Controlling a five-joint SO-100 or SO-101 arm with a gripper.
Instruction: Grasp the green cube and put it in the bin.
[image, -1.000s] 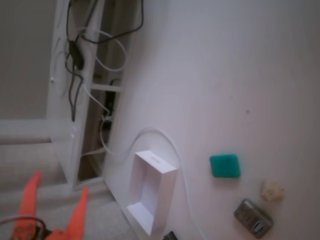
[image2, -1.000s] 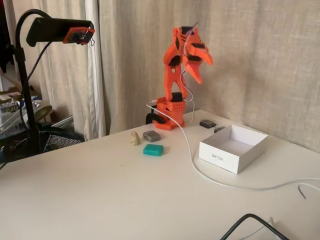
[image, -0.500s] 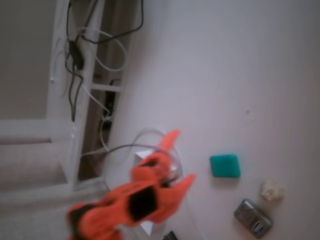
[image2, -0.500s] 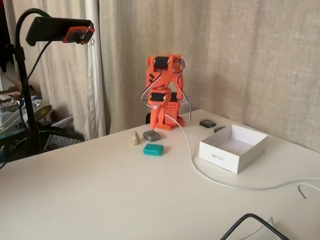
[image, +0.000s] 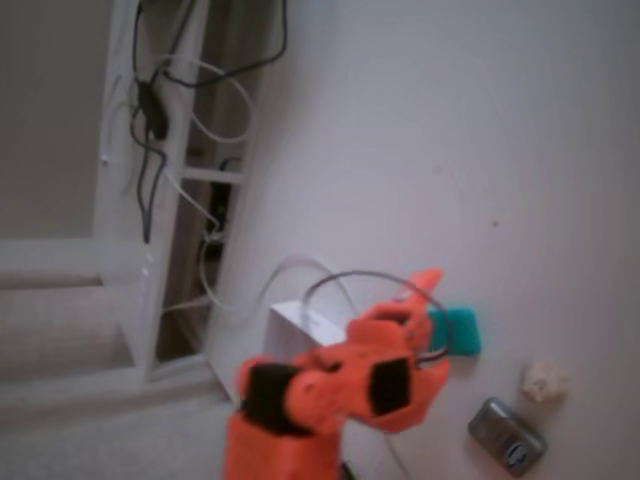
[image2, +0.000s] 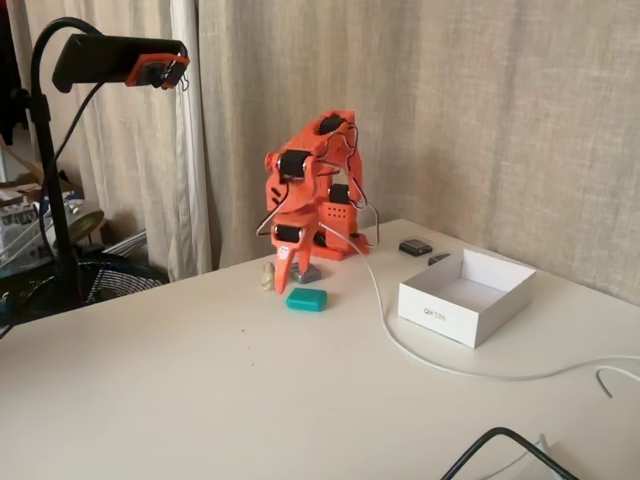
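Beige curtains (image2: 470, 110) hang behind a broad white surface (image2: 200, 400), and a black stand at its left edge holds a camera (image2: 115, 58) over it in a fixed view. A white cable (image2: 420, 355) trails across the surface, and a black one (image2: 500, 445) curls at its near edge. The orange arm (image2: 315, 190) is folded forward and down, with its gripper (image2: 288, 280) pointing at the surface just behind the green cube (image2: 306, 299); the fingers are apart. The cube lies flat, near a grey tin (image: 507, 436) and a beige lump (image: 543, 381). The bin (image2: 466, 294), a white box, stands well apart to the right.
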